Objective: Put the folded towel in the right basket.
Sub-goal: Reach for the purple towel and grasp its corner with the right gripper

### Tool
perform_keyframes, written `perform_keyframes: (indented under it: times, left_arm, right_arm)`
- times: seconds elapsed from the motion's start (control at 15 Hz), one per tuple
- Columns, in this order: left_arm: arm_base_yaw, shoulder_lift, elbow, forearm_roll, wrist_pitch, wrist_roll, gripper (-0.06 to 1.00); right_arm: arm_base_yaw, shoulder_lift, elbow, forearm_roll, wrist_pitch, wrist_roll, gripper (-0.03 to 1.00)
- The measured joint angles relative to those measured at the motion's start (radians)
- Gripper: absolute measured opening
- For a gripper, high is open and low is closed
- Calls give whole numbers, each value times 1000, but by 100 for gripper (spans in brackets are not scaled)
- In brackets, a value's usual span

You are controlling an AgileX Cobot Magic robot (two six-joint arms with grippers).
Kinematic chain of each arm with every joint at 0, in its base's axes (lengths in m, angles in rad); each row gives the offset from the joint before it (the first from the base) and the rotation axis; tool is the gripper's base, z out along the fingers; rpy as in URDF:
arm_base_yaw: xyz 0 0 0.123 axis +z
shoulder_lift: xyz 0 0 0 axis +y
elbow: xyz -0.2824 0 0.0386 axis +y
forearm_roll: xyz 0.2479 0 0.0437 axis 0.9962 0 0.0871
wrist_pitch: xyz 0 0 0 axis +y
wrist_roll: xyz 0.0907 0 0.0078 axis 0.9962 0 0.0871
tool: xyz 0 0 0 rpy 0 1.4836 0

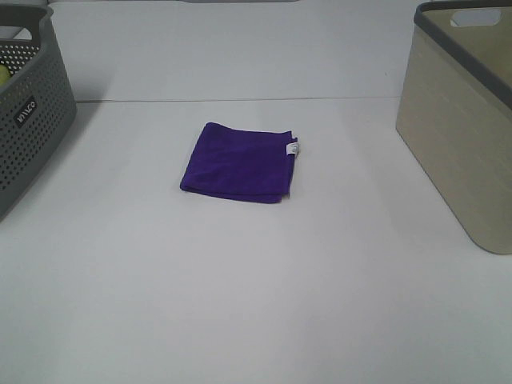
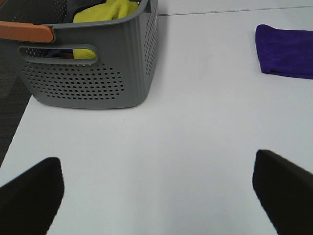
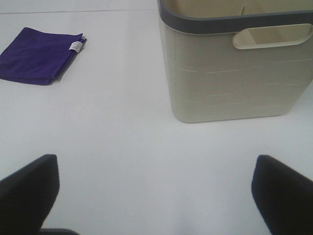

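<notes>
A folded purple towel (image 1: 240,162) with a small white tag lies flat on the white table, near the middle. It also shows in the left wrist view (image 2: 286,51) and the right wrist view (image 3: 40,55). The beige right basket (image 1: 464,120) with a dark grey rim stands at the right edge; it also shows in the right wrist view (image 3: 234,63). My left gripper (image 2: 156,196) is open and empty, well short of the towel. My right gripper (image 3: 156,196) is open and empty, in front of the beige basket. Neither gripper shows in the exterior high view.
A grey perforated basket (image 1: 28,112) stands at the left edge. In the left wrist view the grey basket (image 2: 93,68) holds a yellow cloth (image 2: 105,14) and has an orange handle (image 2: 27,32). The table's left edge drops to dark floor (image 2: 10,107).
</notes>
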Motion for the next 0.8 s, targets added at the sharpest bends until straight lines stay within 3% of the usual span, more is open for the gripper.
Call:
perform_keyframes:
  times: [0.8]
  left_arm:
    - [0,0,0,-8,0,0,99]
  right_arm:
    - [0,0,0,0,0,0,98]
